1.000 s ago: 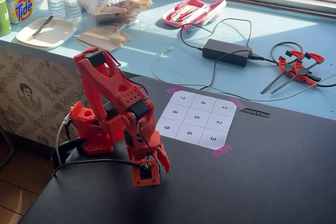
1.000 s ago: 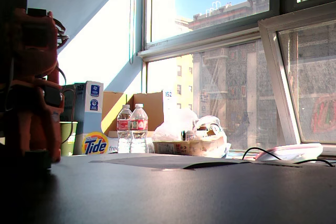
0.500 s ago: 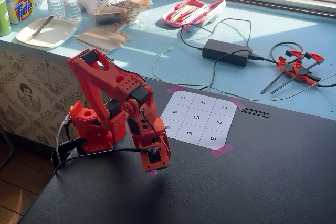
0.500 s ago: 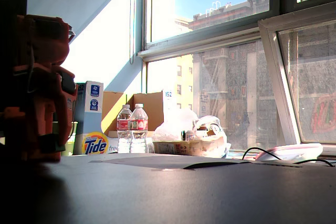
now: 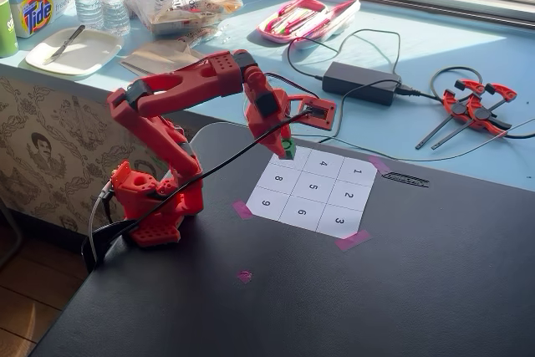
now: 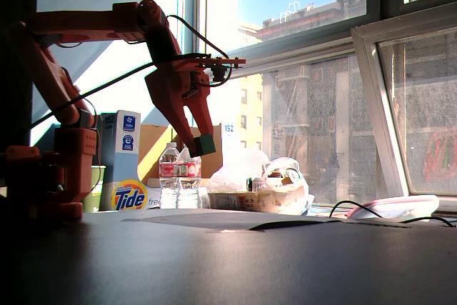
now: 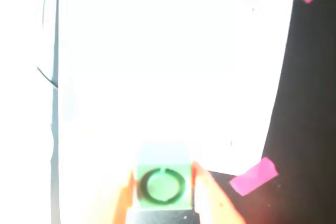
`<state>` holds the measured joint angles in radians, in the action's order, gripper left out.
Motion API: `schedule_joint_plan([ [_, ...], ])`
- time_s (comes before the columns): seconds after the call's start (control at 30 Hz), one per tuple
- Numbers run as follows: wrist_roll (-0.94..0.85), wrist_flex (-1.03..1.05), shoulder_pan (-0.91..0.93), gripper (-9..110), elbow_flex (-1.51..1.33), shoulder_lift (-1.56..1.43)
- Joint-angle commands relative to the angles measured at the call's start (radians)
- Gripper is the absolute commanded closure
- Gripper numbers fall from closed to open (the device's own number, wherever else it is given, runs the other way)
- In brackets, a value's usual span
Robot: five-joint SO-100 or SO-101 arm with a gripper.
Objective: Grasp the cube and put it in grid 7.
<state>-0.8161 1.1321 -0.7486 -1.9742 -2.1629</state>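
My red gripper [image 5: 287, 150] is shut on the small green cube [image 5: 288, 150] and holds it in the air. It hangs over the far left corner of the white numbered sheet [image 5: 313, 192], where the cell 7 lies; the cube and gripper hide that cell's digit. In a fixed view from table level, the cube [image 6: 204, 144] hangs well above the table between the fingertips. In the wrist view, the cube [image 7: 163, 184] with its dark ring shows between the orange fingers [image 7: 202, 184]. The sheet below is washed out white.
Pink tape [image 5: 242, 209] holds the sheet's corners on the dark table. Cells 8 [image 5: 277, 179] and 4 [image 5: 322, 162] adjoin the corner under the cube. A power brick [image 5: 359, 83], cables and red clamps [image 5: 472, 104] lie on the blue ledge behind. Bottles, a plate and a bag stand at back left.
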Motion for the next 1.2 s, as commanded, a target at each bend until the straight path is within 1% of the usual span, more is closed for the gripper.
schedule_joint_plan([
  [0.0, -0.023, -0.069, -0.061, 101, 0.089, 0.103],
  [0.2, -0.049, -0.098, -0.121, 101, 0.192, 0.288],
  [0.47, -0.075, -0.204, -0.150, 101, 0.192, 0.440],
  [0.93, -0.069, -0.385, -0.252, 101, 0.187, 0.546],
  [1.1, -0.054, -0.414, -0.275, 97, 0.193, 0.546],
  [1.17, -0.058, -0.394, -0.276, 93, 0.198, 0.546],
])
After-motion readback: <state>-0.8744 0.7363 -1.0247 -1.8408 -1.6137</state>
